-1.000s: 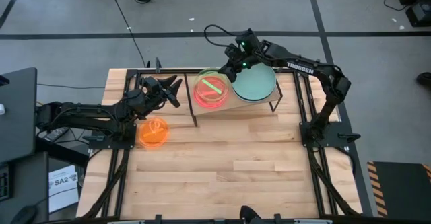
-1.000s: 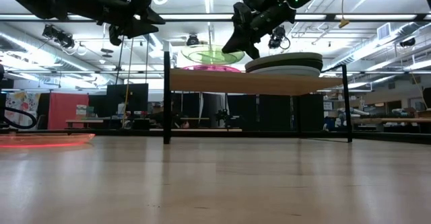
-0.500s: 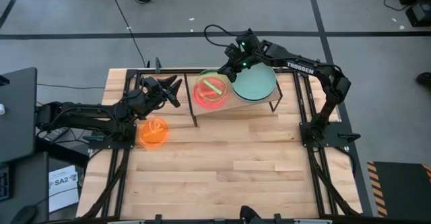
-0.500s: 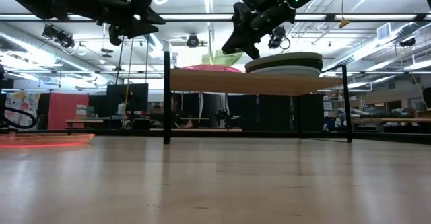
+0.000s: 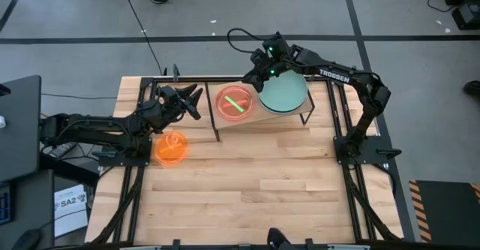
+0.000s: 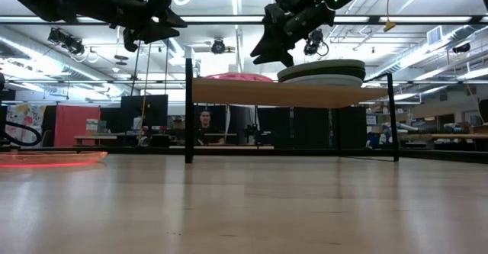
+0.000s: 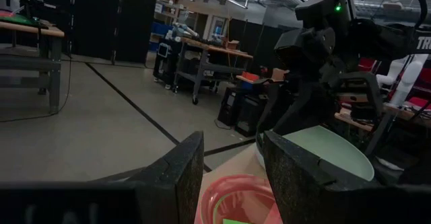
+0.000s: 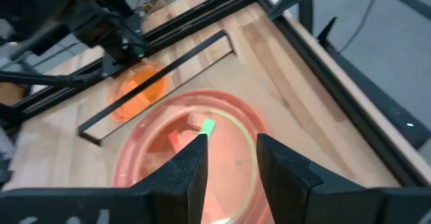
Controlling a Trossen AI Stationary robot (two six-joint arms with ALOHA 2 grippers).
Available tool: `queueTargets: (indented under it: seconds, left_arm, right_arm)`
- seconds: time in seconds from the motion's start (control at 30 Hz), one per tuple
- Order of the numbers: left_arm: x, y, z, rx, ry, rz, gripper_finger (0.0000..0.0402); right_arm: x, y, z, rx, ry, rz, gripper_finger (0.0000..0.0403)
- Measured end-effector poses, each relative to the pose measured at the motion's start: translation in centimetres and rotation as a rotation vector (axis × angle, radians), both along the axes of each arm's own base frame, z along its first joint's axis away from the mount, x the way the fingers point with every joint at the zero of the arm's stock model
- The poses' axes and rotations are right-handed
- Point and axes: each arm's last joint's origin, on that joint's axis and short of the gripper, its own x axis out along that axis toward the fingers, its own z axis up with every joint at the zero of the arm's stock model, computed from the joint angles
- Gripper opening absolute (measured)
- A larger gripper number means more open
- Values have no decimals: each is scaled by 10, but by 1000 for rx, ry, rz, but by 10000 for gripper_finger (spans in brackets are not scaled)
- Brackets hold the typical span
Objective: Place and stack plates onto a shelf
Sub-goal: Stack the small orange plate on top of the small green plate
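The shelf carries two plate stacks side by side, the pink stack and the mint-topped stack, filling its width. The right gripper hangs over their back edge. Beside the orange plate, the table lies bare in front.

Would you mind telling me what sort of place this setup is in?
Probably a robotics lab or workshop: workbenches on a concrete floor, ceiling strip lights, and a person seated behind the slatted table.
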Motion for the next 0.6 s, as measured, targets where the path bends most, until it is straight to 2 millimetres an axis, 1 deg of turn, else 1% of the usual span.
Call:
queueTargets:
  seconds: [0.2, 0.6]
  left_arm:
    - [0, 0, 0, 0, 0, 0, 160]
    - [0, 0, 0, 4, 4, 0, 160]
  right_arm:
    - [0, -1, 0, -30, 19, -42, 140]
    - [0, -2, -1, -33, 22, -50, 139]
